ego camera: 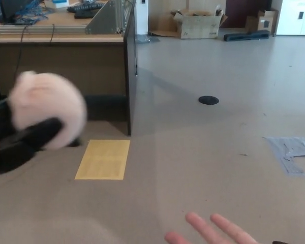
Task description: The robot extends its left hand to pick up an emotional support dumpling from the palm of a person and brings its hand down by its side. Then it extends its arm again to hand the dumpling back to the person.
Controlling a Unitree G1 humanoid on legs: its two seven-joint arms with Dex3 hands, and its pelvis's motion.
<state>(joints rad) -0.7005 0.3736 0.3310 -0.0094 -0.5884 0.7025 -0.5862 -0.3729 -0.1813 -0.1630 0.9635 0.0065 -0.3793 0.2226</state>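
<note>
Head view. One dumpling (48, 109), pale pink, blurred, at the left edge, grasped by the fingers (38, 133) of the left hand (15, 140). One person's hand (211, 231), palm up, at the bottom edge, well apart from the dumpling. One counter (61, 38) upper left. One yellow sheet (102, 159) on the floor (203, 152), bare between the two hands. Right hand not seen.

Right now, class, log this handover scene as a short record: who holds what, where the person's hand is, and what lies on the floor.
Holder: left robot hand, shut on the dumpling
Object: pale pink dumpling, blurred
Receiver: person's hand, bottom edge, fingers spread, empty
Right robot hand: not in view
Floor: yellow sheet, black disc, grey tape patch
</note>
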